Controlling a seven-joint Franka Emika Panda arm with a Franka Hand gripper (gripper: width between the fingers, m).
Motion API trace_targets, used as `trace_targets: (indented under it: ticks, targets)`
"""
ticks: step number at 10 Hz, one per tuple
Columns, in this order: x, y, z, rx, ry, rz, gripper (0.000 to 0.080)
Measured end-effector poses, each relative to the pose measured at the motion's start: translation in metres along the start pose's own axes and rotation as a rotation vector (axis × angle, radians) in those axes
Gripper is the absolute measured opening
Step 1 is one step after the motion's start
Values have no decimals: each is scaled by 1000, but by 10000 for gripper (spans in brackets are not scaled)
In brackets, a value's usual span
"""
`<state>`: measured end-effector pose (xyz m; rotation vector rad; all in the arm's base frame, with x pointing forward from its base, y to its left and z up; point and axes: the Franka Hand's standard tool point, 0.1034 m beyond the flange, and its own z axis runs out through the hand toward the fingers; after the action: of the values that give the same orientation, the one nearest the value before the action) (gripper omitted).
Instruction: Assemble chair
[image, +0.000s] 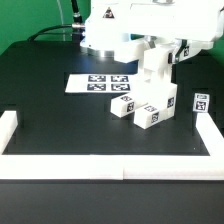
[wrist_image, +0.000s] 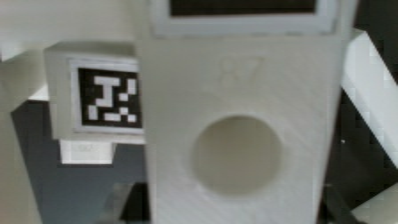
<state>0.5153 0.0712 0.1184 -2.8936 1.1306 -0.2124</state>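
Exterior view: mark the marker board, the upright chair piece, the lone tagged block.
marker board (image: 100, 84), exterior view, its printed tag area.
upright chair piece (image: 153, 72), exterior view, its front face.
lone tagged block (image: 200, 102), exterior view, its tag.

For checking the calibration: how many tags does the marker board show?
4 tags, in two rows of two on the marker board: two far, two near. None seems hidden.

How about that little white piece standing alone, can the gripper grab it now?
Probably not yet: the gripper looks closed on the tall chair piece. The small piece itself stands apart with nothing around it.
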Motion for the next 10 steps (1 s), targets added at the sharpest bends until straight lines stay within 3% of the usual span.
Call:
trace_targets:
  ticks: [10]
  targets:
    - [-2,-3,-2,5,0,-27,290]
